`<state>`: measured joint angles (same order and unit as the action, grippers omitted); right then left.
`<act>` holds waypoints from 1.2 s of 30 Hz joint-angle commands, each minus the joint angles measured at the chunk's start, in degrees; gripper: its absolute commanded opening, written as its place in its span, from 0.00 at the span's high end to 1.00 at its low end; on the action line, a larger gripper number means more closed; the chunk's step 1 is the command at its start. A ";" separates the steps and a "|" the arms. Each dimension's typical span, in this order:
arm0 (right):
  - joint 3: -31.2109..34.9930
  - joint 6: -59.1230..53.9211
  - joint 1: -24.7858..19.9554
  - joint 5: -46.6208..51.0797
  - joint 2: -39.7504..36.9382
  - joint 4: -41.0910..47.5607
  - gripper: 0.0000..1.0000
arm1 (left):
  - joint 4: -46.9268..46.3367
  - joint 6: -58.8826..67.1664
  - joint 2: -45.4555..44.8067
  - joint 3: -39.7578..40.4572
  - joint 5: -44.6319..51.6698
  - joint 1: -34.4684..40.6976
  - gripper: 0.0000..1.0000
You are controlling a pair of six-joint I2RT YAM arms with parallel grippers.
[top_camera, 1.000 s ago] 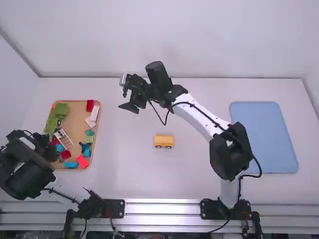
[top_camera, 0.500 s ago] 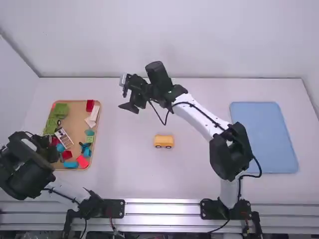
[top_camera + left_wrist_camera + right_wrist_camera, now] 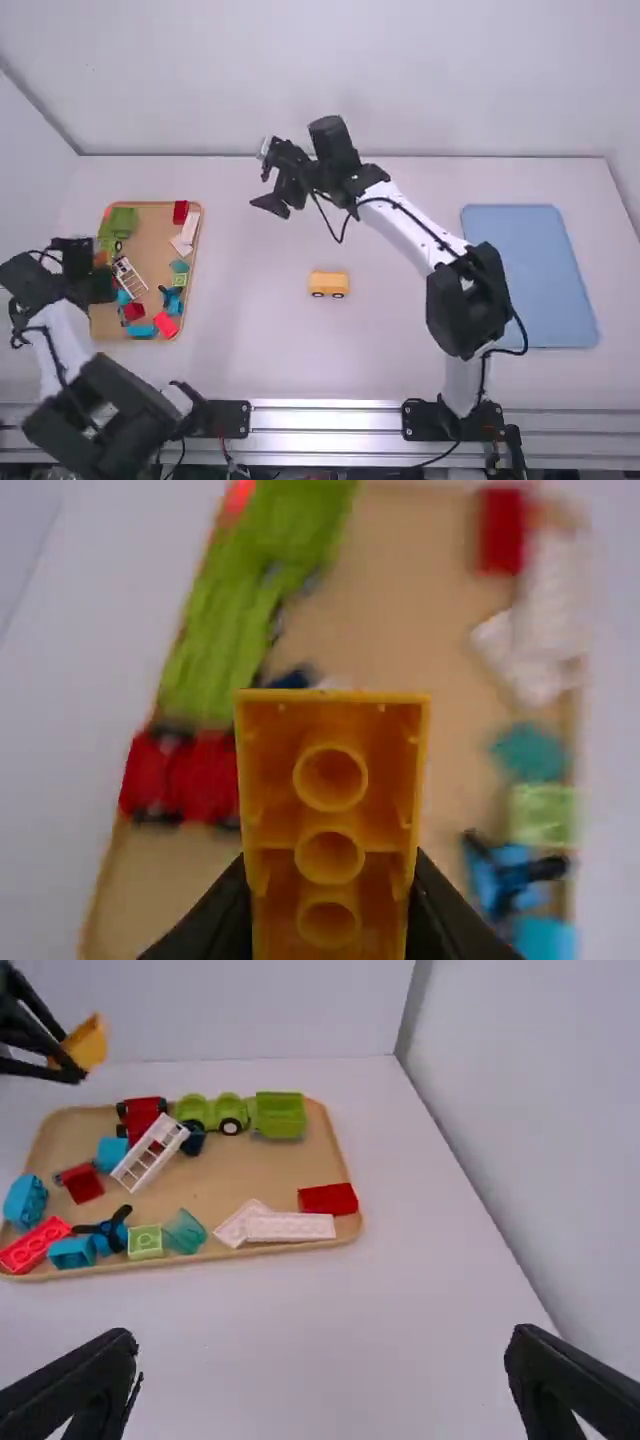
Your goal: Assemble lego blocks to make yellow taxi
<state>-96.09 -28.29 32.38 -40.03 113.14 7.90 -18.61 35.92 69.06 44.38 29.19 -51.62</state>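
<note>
The left hand [image 3: 102,286], clamped on a yellow block [image 3: 330,720], hides some tray [image 3: 150,235]; the right hand [image 3: 262,182] gapes.

Our left arm [image 3: 65,340] and right arm [image 3: 400,220] share smooth white links and bulky, rounded black joints. We see a thin black cable [image 3: 440,248] along the right arm's long white link, with a loose loop by its black tool [image 3: 263,180]. In the right wrist view, we see that tool's tapering, dark fingers [image 3: 85,1385]. Flat black plates [image 3: 230,414] dotted with small pale spots edge our bases.
</note>
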 commanded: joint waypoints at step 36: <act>-1.07 -22.53 -9.09 -30.29 -5.18 21.29 0.02 | 91.43 -42.23 31.17 1.03 48.15 48.92 0.80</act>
<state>-96.14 -54.15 24.47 -68.75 109.49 29.74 72.64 -4.84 100.07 43.46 74.39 -3.84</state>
